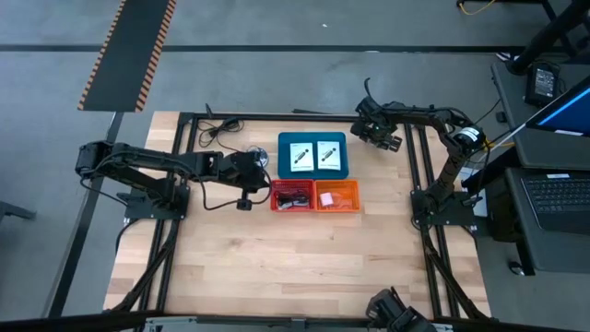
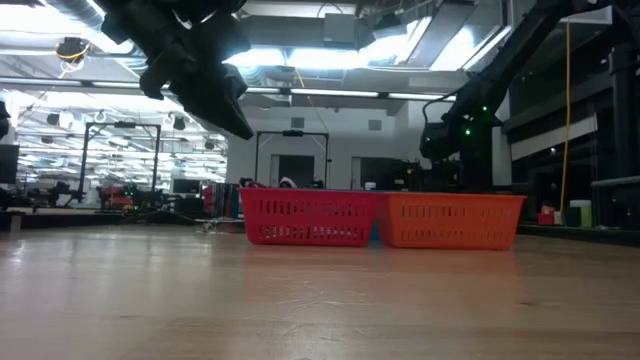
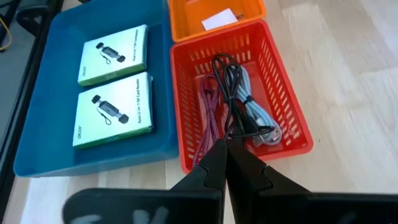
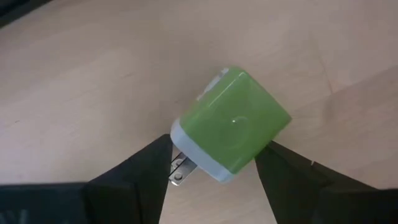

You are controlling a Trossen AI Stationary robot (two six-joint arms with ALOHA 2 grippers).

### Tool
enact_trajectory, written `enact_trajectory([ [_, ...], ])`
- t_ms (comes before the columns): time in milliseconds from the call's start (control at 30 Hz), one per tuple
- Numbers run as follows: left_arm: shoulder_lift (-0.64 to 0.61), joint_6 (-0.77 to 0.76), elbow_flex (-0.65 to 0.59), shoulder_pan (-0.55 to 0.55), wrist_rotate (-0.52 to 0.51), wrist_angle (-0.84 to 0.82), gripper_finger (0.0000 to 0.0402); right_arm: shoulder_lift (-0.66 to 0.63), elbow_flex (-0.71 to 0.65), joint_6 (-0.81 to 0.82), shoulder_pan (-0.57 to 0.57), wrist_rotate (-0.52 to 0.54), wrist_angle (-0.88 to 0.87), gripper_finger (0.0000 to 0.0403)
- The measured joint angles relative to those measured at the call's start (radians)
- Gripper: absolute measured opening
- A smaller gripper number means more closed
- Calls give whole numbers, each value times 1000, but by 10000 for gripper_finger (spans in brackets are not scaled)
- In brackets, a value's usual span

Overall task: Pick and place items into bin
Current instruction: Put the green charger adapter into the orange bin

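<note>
I work at a light wooden table [image 1: 277,277] inside a black metal frame [image 1: 419,157]. My landmark is the red basket [image 1: 292,195] near the middle of the table. An orange basket [image 1: 336,195] touches its right side, and a blue tray [image 1: 312,155] lies just behind both. In the tray two white boxes [image 3: 112,84] lie flat, side by side. In the red basket lie coiled cables [image 3: 235,102], black, grey and purple; the orange basket holds a small pale piece [image 3: 219,19].

My left gripper [image 1: 250,171] hangs above the table, just left of the red basket, with its fingers [image 3: 211,165] pressed together and holding nothing.

My right gripper [image 1: 382,135] is well apart from the red basket, behind and to the right of it, beyond the tray's right corner. Its fingers [image 4: 140,171] stand part open on both sides of a green cube [image 4: 233,124] with a grey end and metal prongs, which lies on the wood; I cannot tell if they touch it.

Behind the table is a big room with ceiling lights and dark racks. A laptop [image 1: 558,198] stands on a desk far right of the baskets.
</note>
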Motion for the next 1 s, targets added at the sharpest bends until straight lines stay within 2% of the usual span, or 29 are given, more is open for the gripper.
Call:
enact_trajectory([
  [167,0,11,0,0,0,0,1,0,-1,0,-1,1,9,222],
  [467,0,19,0,0,0,-27,4,0,-1,-108,-4,8,-3,222],
  [667,0,18,0,0,0,-33,2,0,-1,-131,-3,69,-7,222],
  [1000,0,14,0,0,0,-39,2,0,-2,-426,-4,159,27,222],
])
